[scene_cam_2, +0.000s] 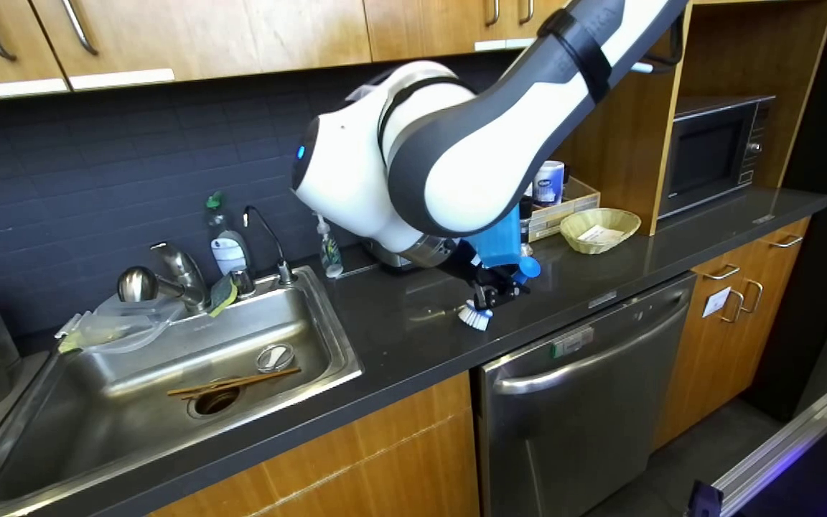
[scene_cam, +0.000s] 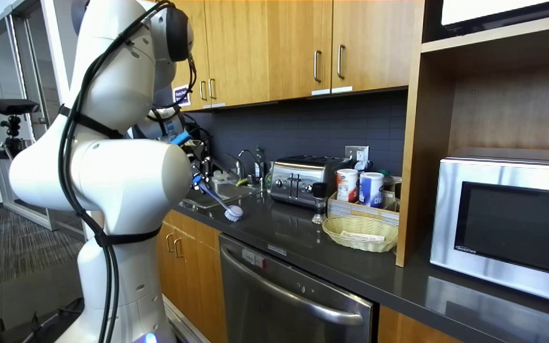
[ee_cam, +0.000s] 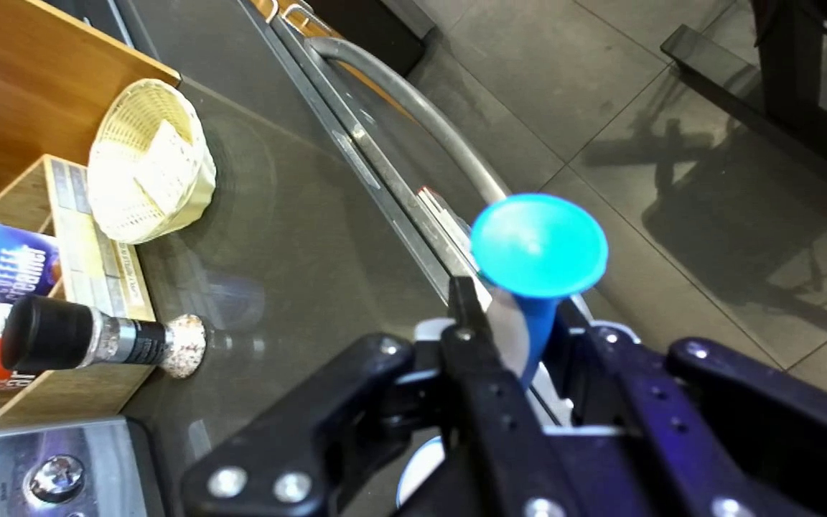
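Dish brush, pinched in the partly closed gripper at the near edge of the countertop, best moved steadily with bristles facing down.

In the wrist view my gripper hides the middle of the brush, leaving me only a pale sliver of its head. That view's lower left corner cuts off the toaster; in an exterior view my arm covers most of it. The print on the slip in the basket is too small to read.
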Available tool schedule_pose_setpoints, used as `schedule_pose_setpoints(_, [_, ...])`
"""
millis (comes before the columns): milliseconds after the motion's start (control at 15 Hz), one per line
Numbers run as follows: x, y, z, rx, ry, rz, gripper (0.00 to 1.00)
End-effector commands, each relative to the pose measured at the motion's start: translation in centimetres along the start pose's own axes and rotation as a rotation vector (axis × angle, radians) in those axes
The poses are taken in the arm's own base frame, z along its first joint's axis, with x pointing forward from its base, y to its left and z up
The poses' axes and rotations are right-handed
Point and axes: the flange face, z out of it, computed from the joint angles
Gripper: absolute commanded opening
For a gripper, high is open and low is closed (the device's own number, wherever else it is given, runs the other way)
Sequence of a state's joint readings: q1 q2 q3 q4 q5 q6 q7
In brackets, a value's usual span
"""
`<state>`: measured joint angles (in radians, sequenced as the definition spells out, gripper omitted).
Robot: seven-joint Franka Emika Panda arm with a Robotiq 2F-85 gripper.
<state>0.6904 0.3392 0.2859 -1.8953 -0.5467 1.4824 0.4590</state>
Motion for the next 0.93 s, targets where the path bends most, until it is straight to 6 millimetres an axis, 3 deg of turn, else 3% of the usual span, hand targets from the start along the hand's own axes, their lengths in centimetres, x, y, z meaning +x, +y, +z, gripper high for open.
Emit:
schedule_pose_setpoints(0, [-0.8,-1.6,-0.7,-0.036,0.002,-0.055,0.06])
schedule_pose_setpoints(400, [-0.7,-4.6,-2.4,-0.098,0.056,-0.141,0.06])
schedule_pose_setpoints(867, [0.1,-6.4,-3.8,-0.149,0.107,-0.198,0.06])
